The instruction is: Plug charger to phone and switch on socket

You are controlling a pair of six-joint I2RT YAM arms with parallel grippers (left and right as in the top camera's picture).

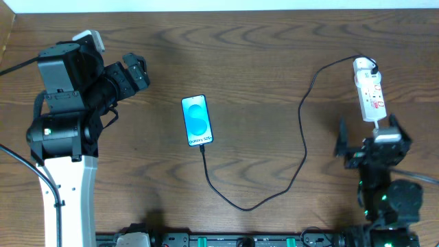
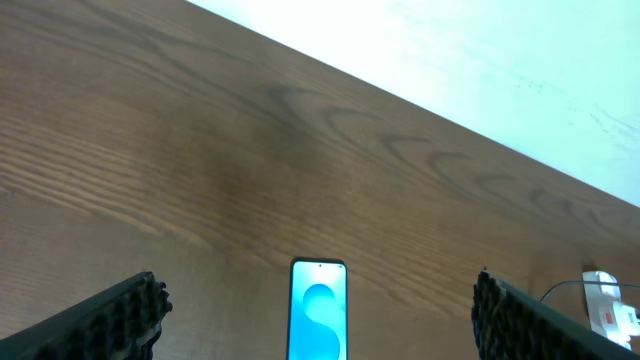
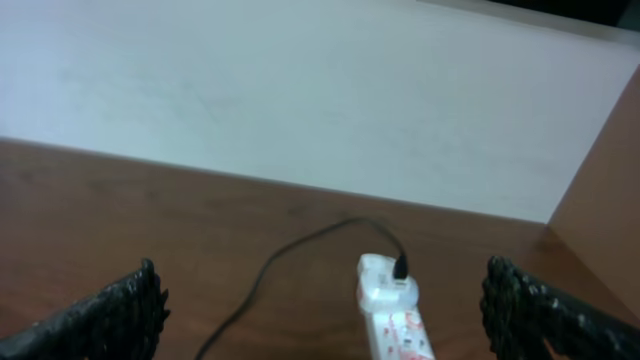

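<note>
The phone [image 1: 196, 120] lies flat mid-table, cyan screen up; it also shows in the left wrist view [image 2: 318, 322]. The thin black charger cable [image 1: 302, 147] runs from the phone's near end, loops toward the front and rises to the white socket strip [image 1: 369, 90] at the right, where its plug sits in a white adapter [image 3: 386, 283]. My left gripper [image 1: 135, 71] is open and empty, left of the phone. My right gripper [image 1: 374, 147] is open and empty, just in front of the socket's near end.
The wooden table [image 1: 260, 62] ends at a pale wall along the far side [image 3: 300, 90]. The socket's white cord leaves its near end beside my right gripper. The arm bases stand at the front left and front right.
</note>
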